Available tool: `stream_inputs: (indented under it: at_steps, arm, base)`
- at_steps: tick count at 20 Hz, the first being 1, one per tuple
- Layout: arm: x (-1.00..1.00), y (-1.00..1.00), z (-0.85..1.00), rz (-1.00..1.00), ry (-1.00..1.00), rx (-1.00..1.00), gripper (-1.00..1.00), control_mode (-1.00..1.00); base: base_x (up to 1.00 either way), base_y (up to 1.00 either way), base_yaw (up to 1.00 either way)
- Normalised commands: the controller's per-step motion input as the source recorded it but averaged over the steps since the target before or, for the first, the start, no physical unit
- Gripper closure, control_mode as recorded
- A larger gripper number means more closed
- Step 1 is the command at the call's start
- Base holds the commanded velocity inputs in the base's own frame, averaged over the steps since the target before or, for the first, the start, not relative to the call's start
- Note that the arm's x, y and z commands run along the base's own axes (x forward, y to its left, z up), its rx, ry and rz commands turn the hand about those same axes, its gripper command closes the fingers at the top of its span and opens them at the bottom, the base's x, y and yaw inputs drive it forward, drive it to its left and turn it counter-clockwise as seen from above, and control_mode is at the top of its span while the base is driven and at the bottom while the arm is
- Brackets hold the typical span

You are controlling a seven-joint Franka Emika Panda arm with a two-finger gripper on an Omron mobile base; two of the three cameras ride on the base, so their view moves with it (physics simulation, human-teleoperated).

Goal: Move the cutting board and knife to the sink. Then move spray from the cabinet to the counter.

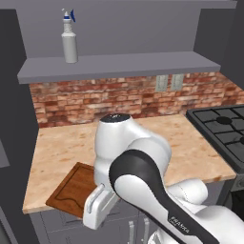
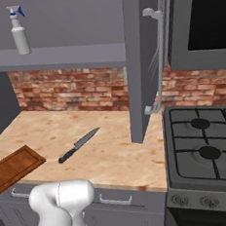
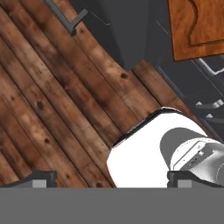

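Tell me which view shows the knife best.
The right base view: the knife lies whole on the counter, blade toward the brick wall, apart from the cutting board. In the left base view the arm covers that spot.

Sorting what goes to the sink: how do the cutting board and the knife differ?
The cutting board is broad, flat, reddish-brown wood and overhangs the counter's front edge; the knife is slim, dark grey with a black handle, and lies fully on the counter. Both lie flat, apart from each other.

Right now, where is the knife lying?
The knife lies flat on the counter in the right base view, right of the cutting board and left of the stove.
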Motion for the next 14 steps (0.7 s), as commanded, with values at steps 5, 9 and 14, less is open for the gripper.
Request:
stream_inputs:
  at_steps: [5,9,14]
  arm:
    - [-0.18,-0.18,0.0,0.06,0.0,-0.18,-1.0,-1.0]
    - [-0.15,-0.19,0.0,0.05,0.0,-0.16,-1.0,-1.0]
    - [-0.13,-0.18,0.0,0.07,0.01,-0.13,-1.0,-1.0]
  base:
    - [0.0,0.0,0.0]
    - [0.0,0.0,0.0]
    - [0.0,0.0,0.0]
